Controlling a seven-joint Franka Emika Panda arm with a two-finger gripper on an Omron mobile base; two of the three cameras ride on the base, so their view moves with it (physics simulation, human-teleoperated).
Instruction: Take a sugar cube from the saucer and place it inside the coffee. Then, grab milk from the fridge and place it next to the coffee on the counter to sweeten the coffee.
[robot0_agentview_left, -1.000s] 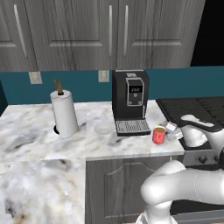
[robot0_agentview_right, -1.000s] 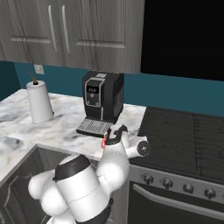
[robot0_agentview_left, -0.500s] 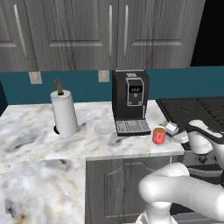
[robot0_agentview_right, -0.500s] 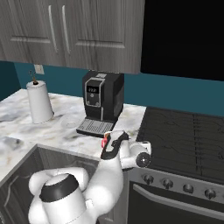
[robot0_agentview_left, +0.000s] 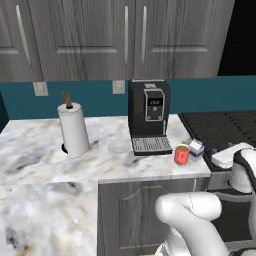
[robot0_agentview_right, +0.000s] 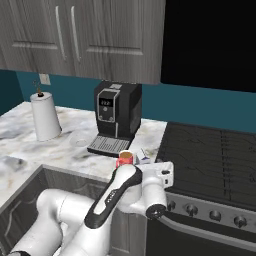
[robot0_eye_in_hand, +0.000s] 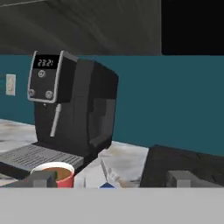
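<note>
Claw (robot0_eye_in_hand: 111, 178) released, jaws spread wide, nothing between them; two dark tips (robot0_eye_in_hand: 43, 178) rise at the bottom of the hand view, one at each side. Hangs low over the counter (robot0_agentview_left: 45, 145) edge, at the seam with the stove (robot0_agentview_right: 210, 150), aimed level toward the back wall.

Just ahead of the claw, toward its left tip: the coffee (robot0_eye_in_hand: 57, 173), a red cup standing upright, long axis vertical, tan top facing up. Seen from the base too (robot0_agentview_left: 182, 154) (robot0_agentview_right: 125, 158), near the counter's front edge.

Dead ahead, between the tips and a little beyond: the milk (robot0_eye_in_hand: 109, 175), a small white carton with blue-grey marks, upright on the counter, gable ridge up, just beside the cup on its stove side (robot0_agentview_left: 196, 149) (robot0_agentview_right: 144, 157). Touching the cup or a hair apart: cannot tell. Which way the ridge runs: too small to tell.

Farther ahead and left of the claw: black coffee machine (robot0_eye_in_hand: 72, 105), display facing out over its grey drip tray. Left of that machine, well left of the claw: the saucer (robot0_agentview_left: 118, 147), flat on the marble, whitish and half-clear; contents cannot be made out. Farther left again, upright towel roll (robot0_agentview_left: 73, 130).

Right of the claw: dark stove top. Above, grey cabinets (robot0_agentview_left: 125, 40).
</note>
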